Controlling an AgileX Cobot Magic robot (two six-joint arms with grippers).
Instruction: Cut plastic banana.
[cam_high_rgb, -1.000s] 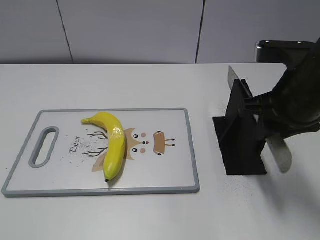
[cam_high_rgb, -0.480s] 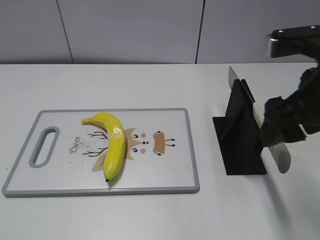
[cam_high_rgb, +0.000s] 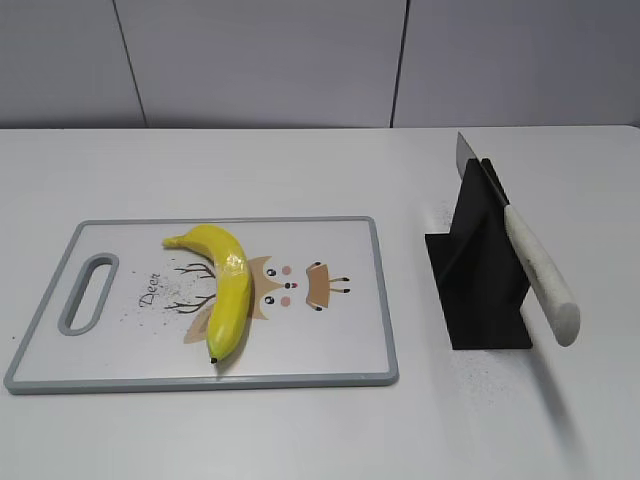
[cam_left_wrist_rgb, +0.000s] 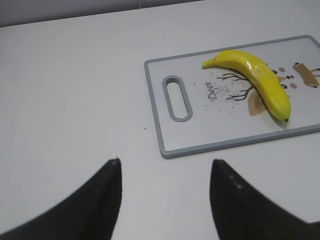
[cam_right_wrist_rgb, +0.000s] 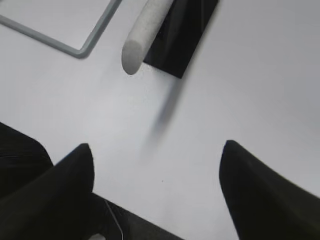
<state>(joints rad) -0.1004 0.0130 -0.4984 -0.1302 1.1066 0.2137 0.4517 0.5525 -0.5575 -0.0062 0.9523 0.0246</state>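
The plastic banana (cam_high_rgb: 226, 288) lies whole on the white cutting board (cam_high_rgb: 330, 350), curved, dark tip toward the front; it also shows in the left wrist view (cam_left_wrist_rgb: 257, 80). A knife with a white handle (cam_high_rgb: 540, 275) rests slanted in a black stand (cam_high_rgb: 485, 270), blade tip up. In the right wrist view the handle end (cam_right_wrist_rgb: 140, 42) sticks out over the table. My left gripper (cam_left_wrist_rgb: 165, 165) is open and empty above bare table left of the board. My right gripper (cam_right_wrist_rgb: 157, 150) is open and empty, near the table's front edge, apart from the knife. Neither gripper shows in the exterior view.
The cutting board (cam_left_wrist_rgb: 172, 150) has a grey rim, a handle slot (cam_high_rgb: 88, 292) at its left end and a deer print. The black stand (cam_right_wrist_rgb: 182, 35) sits to the right of the board. The white table (cam_high_rgb: 300, 430) meets a grey wall behind.
The right arm, which was at the knife handle beside the stand, has drawn back up and out of the exterior view. The knife stays in the stand. The banana has not moved.
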